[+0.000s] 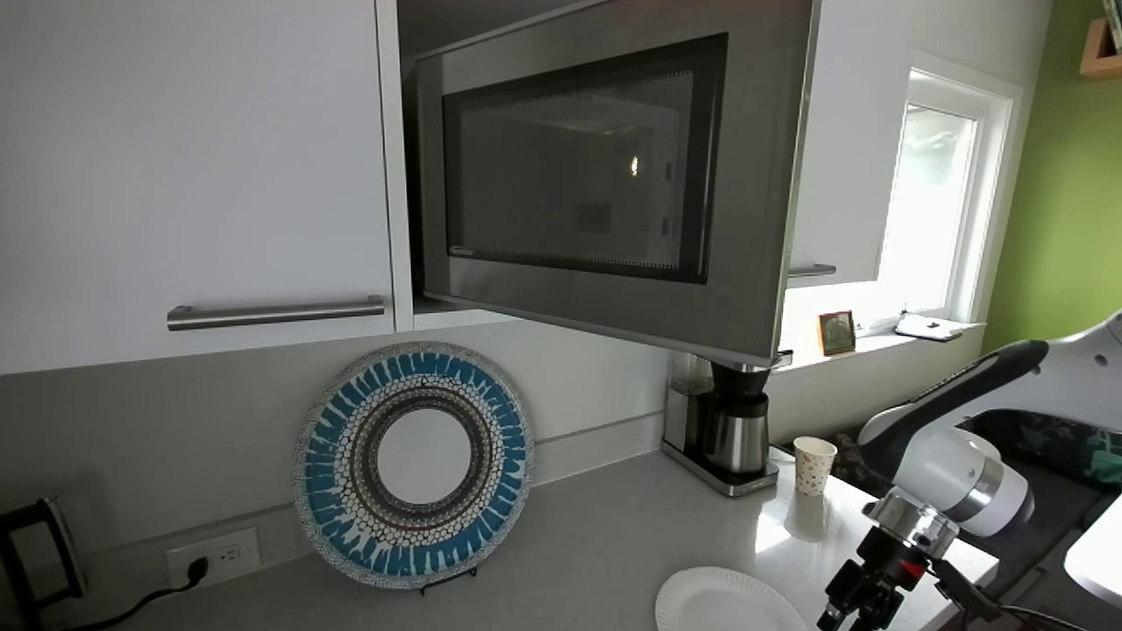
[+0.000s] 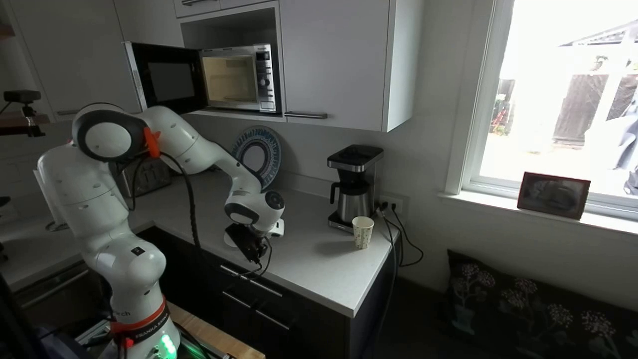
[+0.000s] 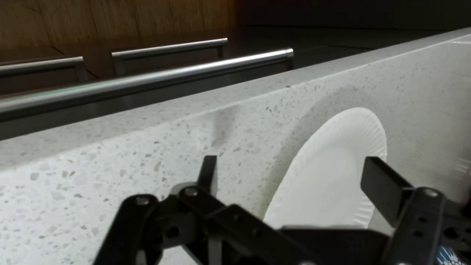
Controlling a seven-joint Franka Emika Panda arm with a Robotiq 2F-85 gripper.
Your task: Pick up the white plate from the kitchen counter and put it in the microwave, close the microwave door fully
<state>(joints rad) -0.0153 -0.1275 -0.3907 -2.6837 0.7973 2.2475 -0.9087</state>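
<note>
The white plate (image 1: 727,603) lies on the light grey kitchen counter (image 1: 605,526). In the wrist view the white plate (image 3: 323,184) shows between and beyond the fingers; its lower part is hidden by the gripper. My gripper (image 3: 289,165) is open and empty, one fingertip over bare counter, the other in front of the plate's far rim. In an exterior view the gripper (image 1: 846,620) is low, beside the plate. The microwave (image 2: 264,80) sits in the wall cabinet with its lit inside showing. The microwave door (image 2: 172,80) stands wide open; the door's glass (image 1: 570,175) also shows in an exterior view.
A coffee maker (image 2: 355,184) and a paper cup (image 2: 363,232) stand near the counter's end. A larger blue patterned plate (image 1: 337,473) leans on a stand at the wall. A toaster (image 2: 149,177) stands behind the arm. Drawer handles (image 3: 184,71) run below the counter's front edge.
</note>
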